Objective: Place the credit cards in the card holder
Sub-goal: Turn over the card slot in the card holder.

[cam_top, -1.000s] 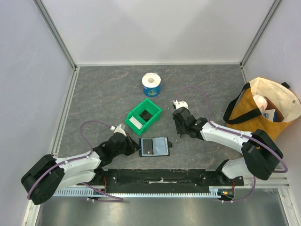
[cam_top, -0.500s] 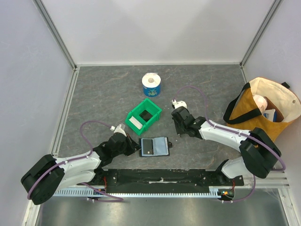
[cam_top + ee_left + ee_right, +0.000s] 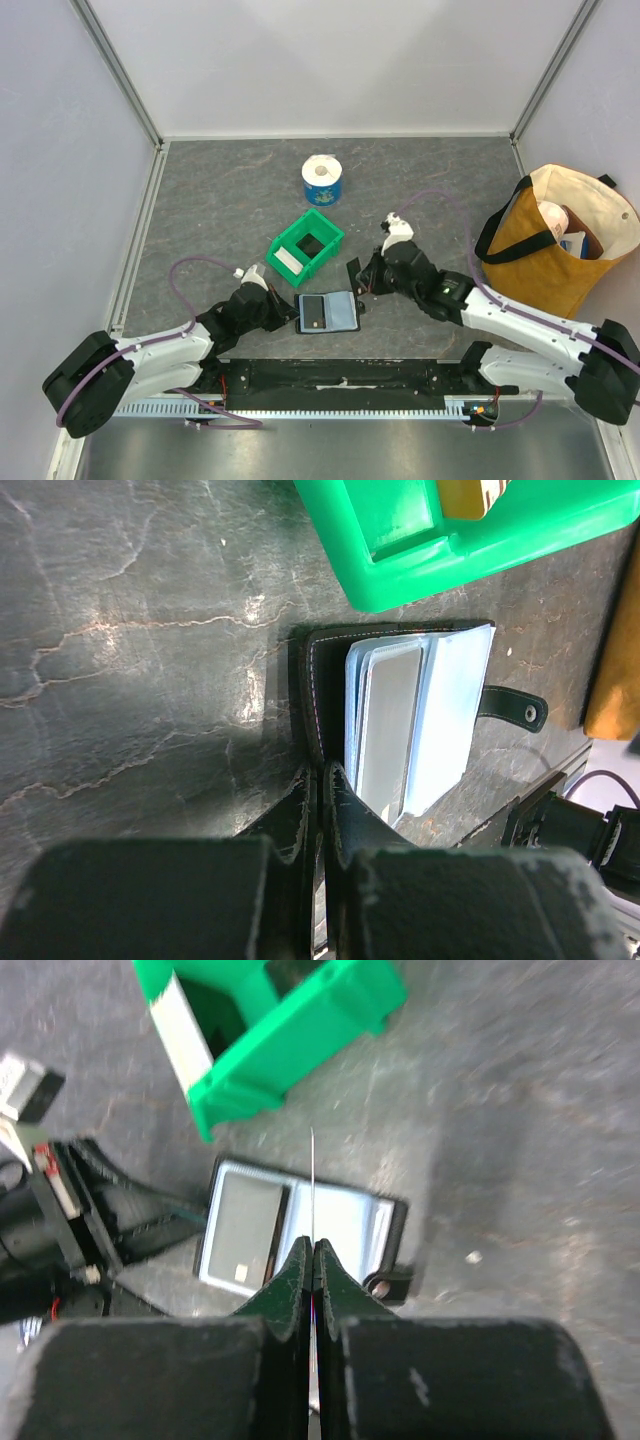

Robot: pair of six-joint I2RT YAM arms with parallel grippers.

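Note:
The card holder (image 3: 329,312) lies open on the table, bluish pockets up, snap tab (image 3: 510,705) at its right. A dark card (image 3: 388,730) with a chip sits in its left pocket. My left gripper (image 3: 293,312) is shut on the holder's black left cover edge (image 3: 310,710). My right gripper (image 3: 362,280) is shut on a thin black card (image 3: 353,275) and holds it above the holder's right half; in the right wrist view the card (image 3: 312,1185) shows edge-on over the open holder (image 3: 345,1225).
A green plastic bin (image 3: 305,245) stands just behind the holder, with a white flat piece (image 3: 288,262) at its near wall and something dark inside. A blue and white roll (image 3: 322,180) stands farther back. A tan tote bag (image 3: 560,235) stands at the right.
My right arm has swung up and left, carrying the black card from right of the bin to above the holder's right side. The left gripper and the holder have not moved.

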